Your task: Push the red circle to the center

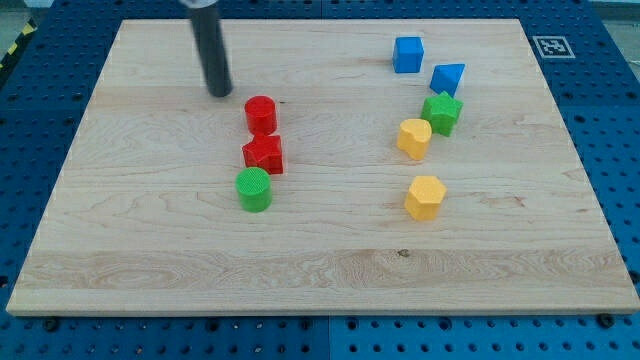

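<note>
Camera view shows my tip (pixel 220 93) on the tabletop (pixel 150 250); it is a bare rod with no fingers to open or close. The red circle (pixel 260 114) sits just beside it, toward the view's lower right, touching the red star (pixel 263 154) below, which stands above the green circle (pixel 254 189). Centre lies right of the red circle, so my tip should, I judge, push rightward from its left.

On my screen the wooden board (pixel 150 250) lies on a blue pegboard table (pixel 610 120). A red star block (pixel 264 154) sits left of centre, with a green circle (pixel 254 189) just below it. Toward the view's right I see a blue cube (pixel 407 54), a blue triangle (pixel 447 78), a green star (pixel 441 112), a yellow block (pixel 414 138) touching it, and a yellow hexagon (pixel 425 197) lower down. A fiducial marker (pixel 549 46) occupies the top right corner.
</note>
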Robot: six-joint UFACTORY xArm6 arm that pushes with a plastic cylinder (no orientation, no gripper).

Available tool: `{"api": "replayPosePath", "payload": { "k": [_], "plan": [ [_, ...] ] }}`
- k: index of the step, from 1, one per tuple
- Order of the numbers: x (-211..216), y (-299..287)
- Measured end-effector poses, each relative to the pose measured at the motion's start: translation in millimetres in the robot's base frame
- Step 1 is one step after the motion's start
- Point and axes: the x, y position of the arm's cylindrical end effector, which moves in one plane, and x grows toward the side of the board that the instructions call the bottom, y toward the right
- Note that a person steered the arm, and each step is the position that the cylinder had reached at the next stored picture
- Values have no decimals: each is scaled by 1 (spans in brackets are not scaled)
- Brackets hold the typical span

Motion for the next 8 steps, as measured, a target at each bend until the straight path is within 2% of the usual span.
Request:
{"api": "replayPosePath", "payload": {
  "k": [1,2,5,8],
  "plan": [
    [33,-3],
    [33,-1],
    [25,84],
    [63,147]
  ]
}}
